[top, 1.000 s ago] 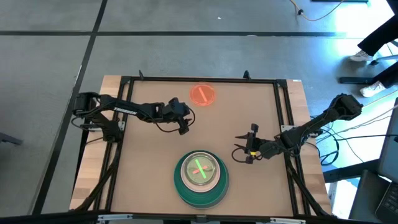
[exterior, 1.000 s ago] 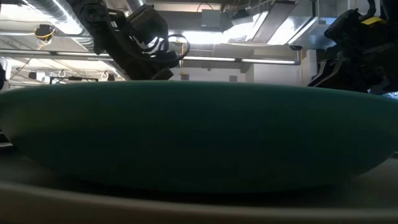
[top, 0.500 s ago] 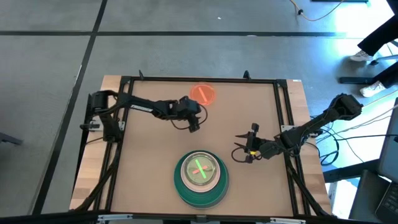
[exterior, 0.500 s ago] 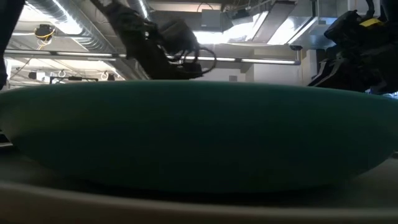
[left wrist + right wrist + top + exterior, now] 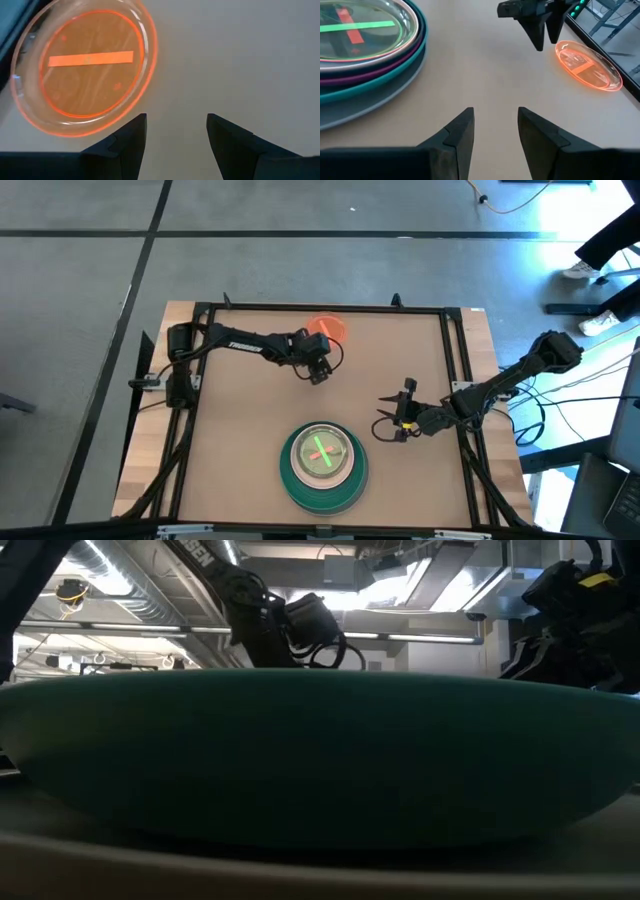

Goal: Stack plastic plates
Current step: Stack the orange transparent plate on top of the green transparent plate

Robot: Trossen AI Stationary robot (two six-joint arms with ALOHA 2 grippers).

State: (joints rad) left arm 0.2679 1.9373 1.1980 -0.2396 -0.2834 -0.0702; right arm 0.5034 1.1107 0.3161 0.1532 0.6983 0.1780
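Observation:
A small orange plate (image 5: 328, 328) lies flat on the table near the far edge; it also shows in the left wrist view (image 5: 85, 67) and the right wrist view (image 5: 589, 65). A stack of plates (image 5: 322, 465) with a large teal one at its base sits near the front edge, a small clear plate with a green bar on top (image 5: 357, 25); it fills the low view (image 5: 320, 755). My left gripper (image 5: 318, 372) is open and empty, just on the near side of the orange plate (image 5: 175, 135). My right gripper (image 5: 385, 425) is open and empty, right of the stack.
A black frame (image 5: 320, 308) borders the brown table top. Bare table lies between the orange plate and the stack, and on the left side. A person's legs (image 5: 610, 230) show on the floor at the far right, off the table.
My left gripper has moved toward the table's right and far edge, a little closer to the orange plate. The plates and my right arm have stayed still.

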